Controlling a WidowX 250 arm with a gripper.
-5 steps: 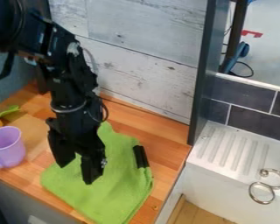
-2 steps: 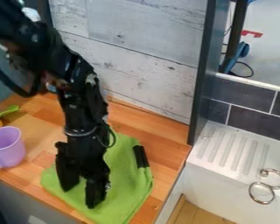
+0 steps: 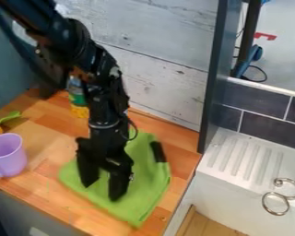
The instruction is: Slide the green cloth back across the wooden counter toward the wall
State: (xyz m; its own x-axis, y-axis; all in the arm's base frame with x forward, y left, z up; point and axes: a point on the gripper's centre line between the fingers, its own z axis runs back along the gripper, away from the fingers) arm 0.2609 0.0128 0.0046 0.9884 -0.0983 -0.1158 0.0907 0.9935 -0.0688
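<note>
While we look down on the wooden surface (image 3: 39, 191), we see the black arm (image 3: 105, 103) over it, and the white sink (image 3: 227, 186) to the right. Beneath the arm's jaws, the green cloth (image 3: 147, 184) lies spread near the surface's right edge. The jaws stand apart, tips down at the cloth; whether they pinch a fold, we cannot tell. Left of the cloth, we see the purple mug (image 3: 7, 154), then the can (image 3: 77, 94) behind the arm and a black strip (image 3: 157, 152) on the cloth.

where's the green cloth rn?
Camera view, lower middle: green cloth lies on the wooden counter, beneath the hand, between the purple mug at left and the white sink at right.
</note>
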